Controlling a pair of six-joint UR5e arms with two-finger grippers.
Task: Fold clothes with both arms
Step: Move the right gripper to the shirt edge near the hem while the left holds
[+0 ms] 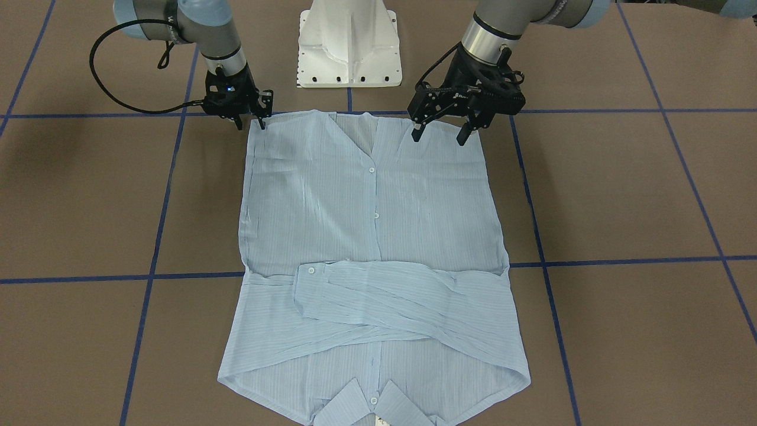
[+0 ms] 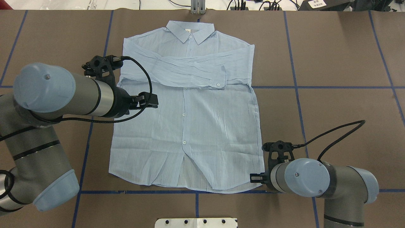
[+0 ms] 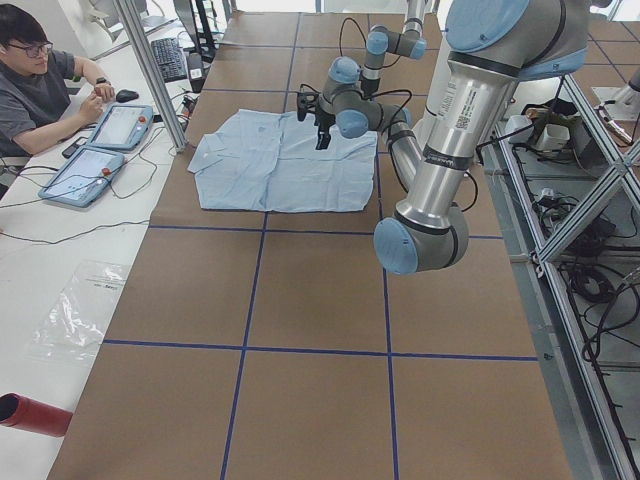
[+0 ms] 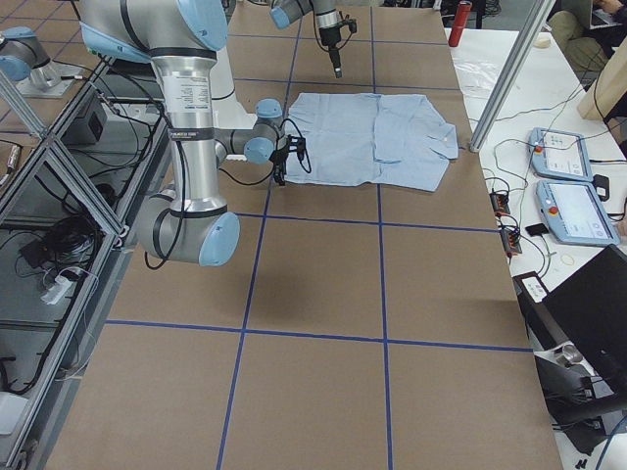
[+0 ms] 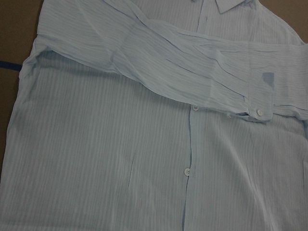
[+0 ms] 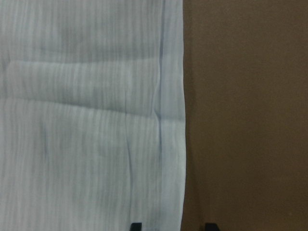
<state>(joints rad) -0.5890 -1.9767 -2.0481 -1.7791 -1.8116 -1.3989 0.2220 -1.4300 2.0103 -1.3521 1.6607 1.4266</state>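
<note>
the light-blue shirt (image 1: 331, 201) is spread flat on the brown bench (image 1: 621, 195), buttoned front up, with the collar (image 1: 355, 402) turned away from the robot and the hem laid nearest its base, so that the hem can be reached by both arms. both sleeves (image 1: 408, 296) are already crossed over the chest, which suggests that the sleeve folds are done and that a fold of hem towards collar is what remains. the right claw (image 1: 251, 123) is set low at one hem corner; in its wrist view its two fingertips (image 6: 136, 225) are seen apart, with the shirt's side edge lying between them, so it is judged to be lined up for a pinch not yet made. the left claw (image 1: 439, 135) is held above the hem towards the other corner, its fingers spread wide and nothing gripped; whether the cloth is touched cannot be told. the fabric is thin, almost sheer and finely pinstriped, with small white buttons (image 1: 372, 170) down the placket and soft creases across the body; where the front panels part at the hem a single, greyer layer is seen. such cloth is expected to sag and slide when lifted, so both corners would need to be raised together. the bench is matt and is marked into squares by blue tape lines (image 1: 591, 261).
</note>
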